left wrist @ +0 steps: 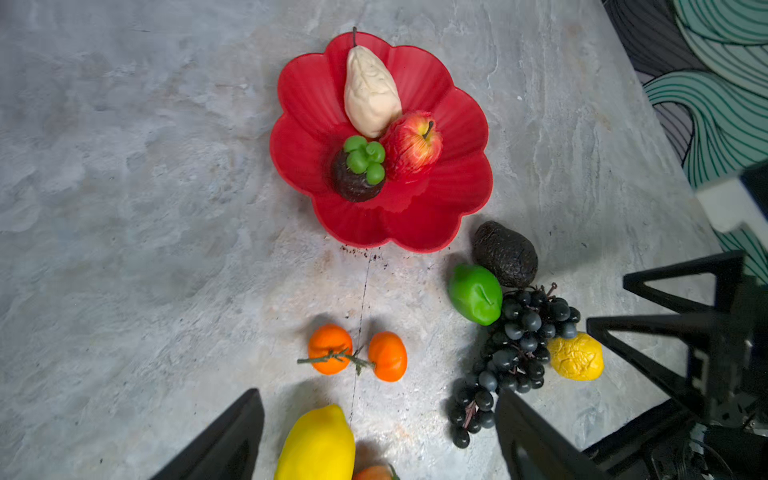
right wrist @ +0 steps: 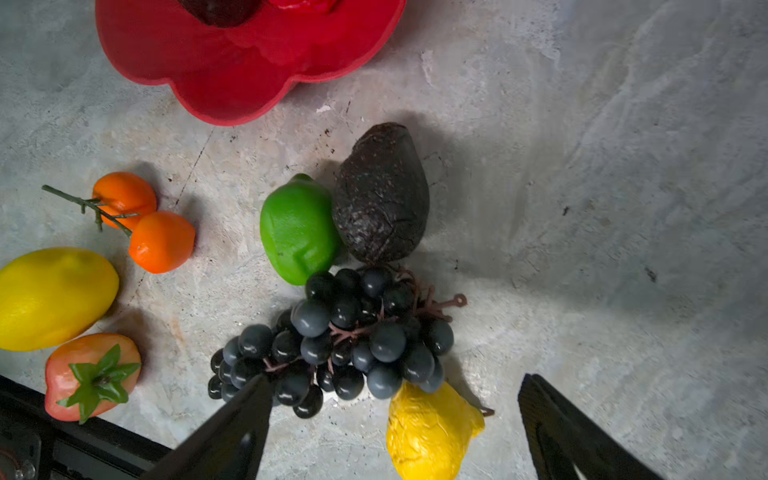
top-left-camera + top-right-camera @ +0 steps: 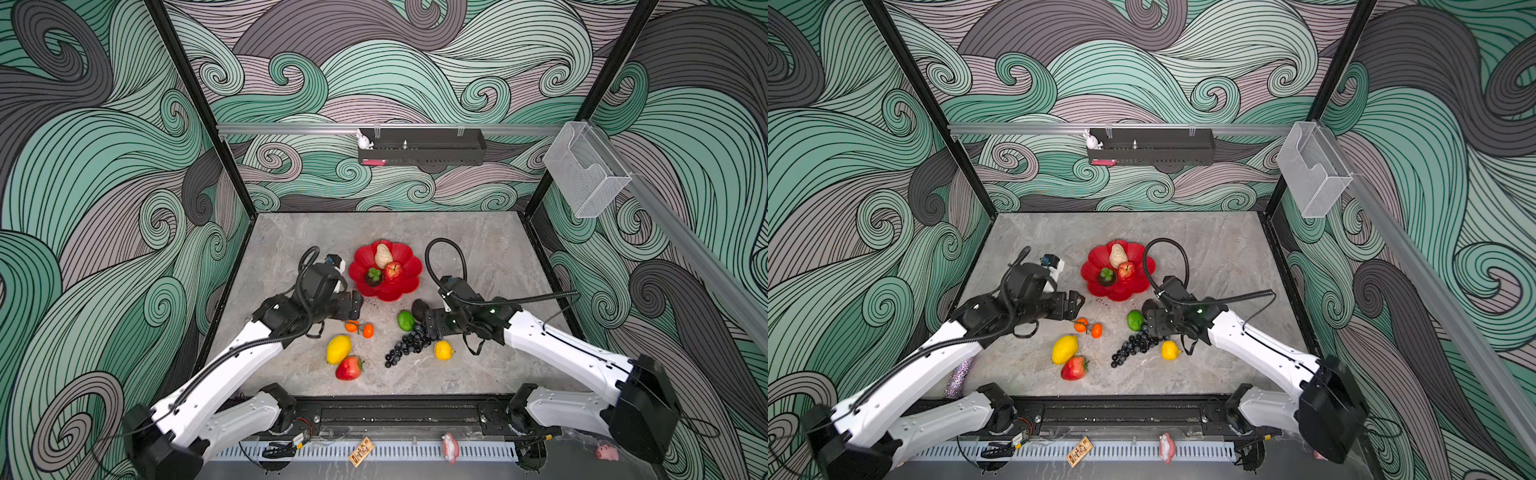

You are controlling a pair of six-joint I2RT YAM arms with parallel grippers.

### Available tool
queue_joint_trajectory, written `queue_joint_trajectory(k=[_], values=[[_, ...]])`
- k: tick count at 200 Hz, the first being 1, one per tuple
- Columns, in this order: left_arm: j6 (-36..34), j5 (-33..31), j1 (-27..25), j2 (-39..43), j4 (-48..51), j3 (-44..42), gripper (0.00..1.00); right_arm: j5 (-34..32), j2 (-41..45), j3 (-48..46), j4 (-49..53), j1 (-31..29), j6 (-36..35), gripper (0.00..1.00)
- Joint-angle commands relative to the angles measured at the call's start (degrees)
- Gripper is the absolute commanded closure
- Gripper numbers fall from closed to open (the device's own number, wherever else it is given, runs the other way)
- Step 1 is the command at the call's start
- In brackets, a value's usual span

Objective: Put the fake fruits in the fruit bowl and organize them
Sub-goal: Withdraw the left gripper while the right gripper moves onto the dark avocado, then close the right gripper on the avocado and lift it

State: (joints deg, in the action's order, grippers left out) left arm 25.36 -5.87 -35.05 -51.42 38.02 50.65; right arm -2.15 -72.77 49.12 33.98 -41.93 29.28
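Lying in the fruit bowl at mid-frame, a pear, apple and mangosteen are seen; the left tool and right tool are held open, nothing gripped.

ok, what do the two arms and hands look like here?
The left arm and right arm have white shells with black joints and wrists. A black ribbed hose runs along each and loops above the wrist. The left hand and right hand are black, with tapered wedge fingers.
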Motion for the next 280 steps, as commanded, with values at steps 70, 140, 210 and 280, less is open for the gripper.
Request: queue_joint_trajectory(k=[70,140,210,280], values=[[4.7,-10.5,0.0,23.1,-1.1,-11.3,0.07,6.1,-15.4,8.8,-2.3,4.4,-5.1,0.17],[4.4,-9.6,0.0,20.6,-0.7,-9.8,0.05,6.5,-21.9,11.7,-1.6,5.7,-6.6,0.26],[4.5,-8.4,0.0,18.6,-0.7,-9.3,0.05,7.0,-24.7,12.6,-2.2,6.2,-7.3,0.34],[4.9,-8.0,0.0,18.6,-0.3,-9.7,0.05,7.7,-23.5,11.5,-3.0,7.0,-7.0,0.46]])
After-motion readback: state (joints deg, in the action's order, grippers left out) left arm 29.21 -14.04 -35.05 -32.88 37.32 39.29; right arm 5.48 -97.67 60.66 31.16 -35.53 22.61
